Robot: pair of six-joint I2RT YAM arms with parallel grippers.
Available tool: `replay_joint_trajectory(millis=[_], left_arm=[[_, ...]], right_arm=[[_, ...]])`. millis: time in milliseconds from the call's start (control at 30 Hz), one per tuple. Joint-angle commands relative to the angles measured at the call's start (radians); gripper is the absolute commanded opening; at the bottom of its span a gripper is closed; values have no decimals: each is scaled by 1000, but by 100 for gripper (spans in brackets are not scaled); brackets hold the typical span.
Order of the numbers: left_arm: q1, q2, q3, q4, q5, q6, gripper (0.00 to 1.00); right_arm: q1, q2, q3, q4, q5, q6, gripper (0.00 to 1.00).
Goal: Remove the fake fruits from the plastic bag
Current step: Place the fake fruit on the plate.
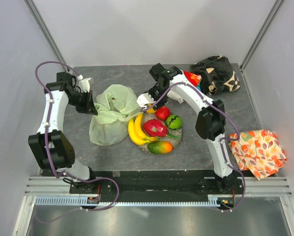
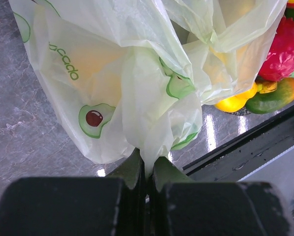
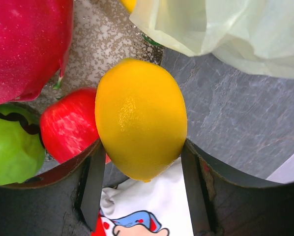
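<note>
The right gripper (image 3: 142, 167) is clamped on a yellow fruit (image 3: 139, 115), an oval, lemon-shaped piece, with one finger pressed against each of its long sides so that the smooth plastic cannot roll out. It holds the fruit low over the rim of the speckled dish (image 3: 102, 39), which suggests it is about to set the fruit down with the others. In the wrist view the red apple (image 3: 68, 123) sits just beside the held fruit on one side. The green watermelon (image 3: 12, 142) lies beyond the apple, and the pink dragon fruit (image 3: 24, 44) lies ahead of the fingers. The bananas (image 1: 135, 130) and the mango (image 1: 160, 147) lie further off on the same dish, towards the robot's bases. On the held fruit's other side, just ahead of the fingers, is the pale green plastic bag (image 3: 225, 34), slumped on the grey table (image 3: 235, 113). The left gripper (image 2: 147, 172) is pinched shut on a gathered fold of that bag (thin film printed with avocados), most likely to anchor it and hold its mouth up towards the dish. A faint yellow glow shows through the film ahead of the left fingers. It may be fruit inside the bag, but that cannot be told for certain.
</note>
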Motion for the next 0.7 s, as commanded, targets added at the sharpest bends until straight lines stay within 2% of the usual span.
replay_joint_trajectory(millis=[0,467,667], left_arm=[[-1,-16,-7,34,8,-23,2],[2,6,17,41,36,-31,2],[3,4,11,44,48,-29,2]], right_arm=[[18,16,48,-41,9,-119,49],[77,37,34,-39,85,-308,49],[87,37,14,-39,117,-337,50]])
